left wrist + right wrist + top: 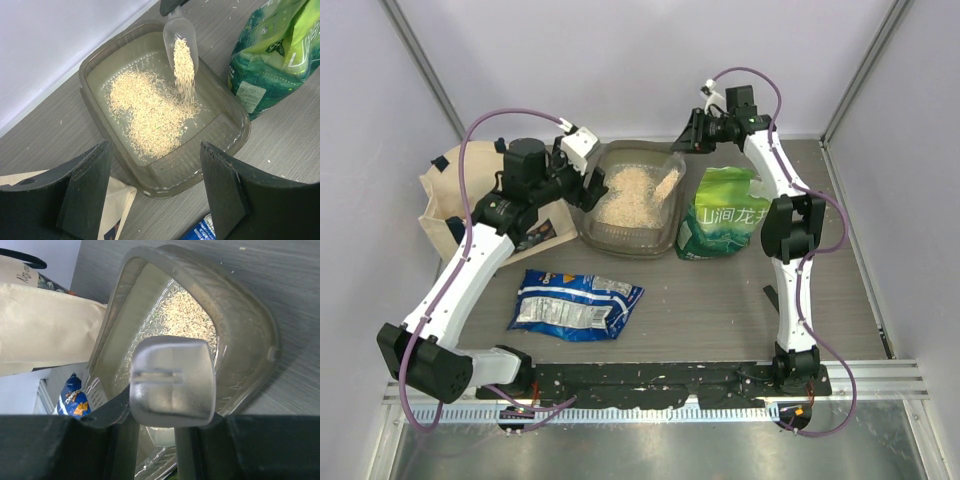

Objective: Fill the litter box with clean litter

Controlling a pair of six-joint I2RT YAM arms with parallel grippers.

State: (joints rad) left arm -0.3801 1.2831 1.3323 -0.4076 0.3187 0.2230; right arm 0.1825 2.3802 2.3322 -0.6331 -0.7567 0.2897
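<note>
Green and white bag point(720, 215): stands upright at the right part of the grey table point(720, 310), top crumpled and open, printed with large white characters on the front. Blue packet point(575, 305): lies flat near the middle of the table, closer to the near edge, crinkly and shiny, well apart from the green one. Beige tote bag point(445, 195): sits at the left side near the white wall point(640, 60), with dark handles and a dark printed panel on the front, partly hidden.
</note>
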